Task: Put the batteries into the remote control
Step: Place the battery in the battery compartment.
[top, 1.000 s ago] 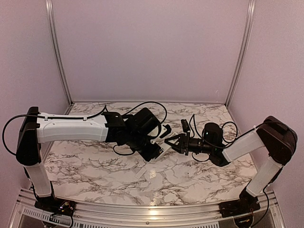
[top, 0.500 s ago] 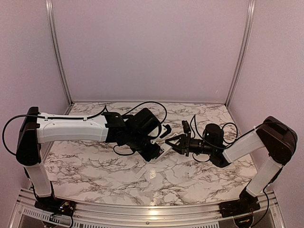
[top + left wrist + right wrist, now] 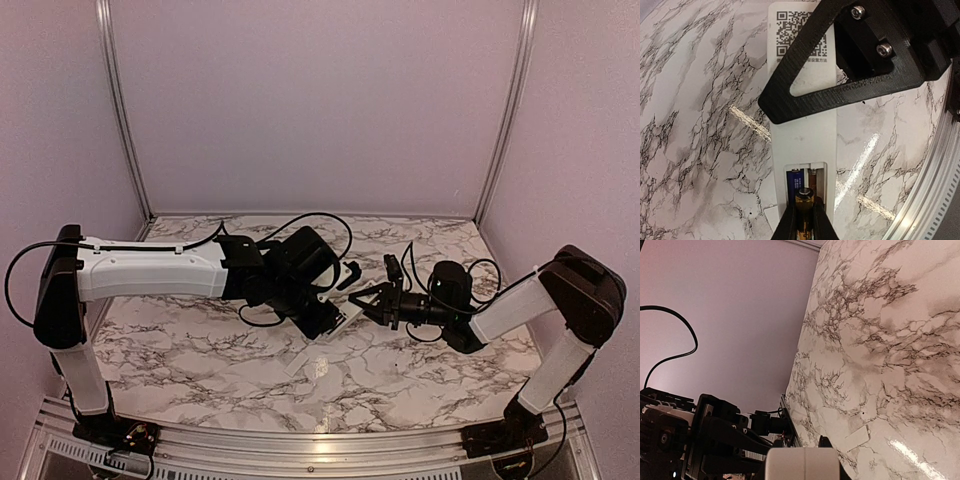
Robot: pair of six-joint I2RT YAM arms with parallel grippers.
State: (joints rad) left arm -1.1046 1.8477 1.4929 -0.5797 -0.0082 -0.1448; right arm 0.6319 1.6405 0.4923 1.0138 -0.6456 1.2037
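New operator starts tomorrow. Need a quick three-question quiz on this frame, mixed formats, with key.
1. True or false: the open battery bay in the slim white rectangular plastic remote control is empty.
2. What does the left gripper grip? A) a screwdriver B) a gold-and-black cylindrical battery C) nothing
3. Fill in: the remote's QR-code end is clamped by the ___ gripper.

Key
1. False: a blue battery already lies in one slot.
2. B
3. The right gripper.
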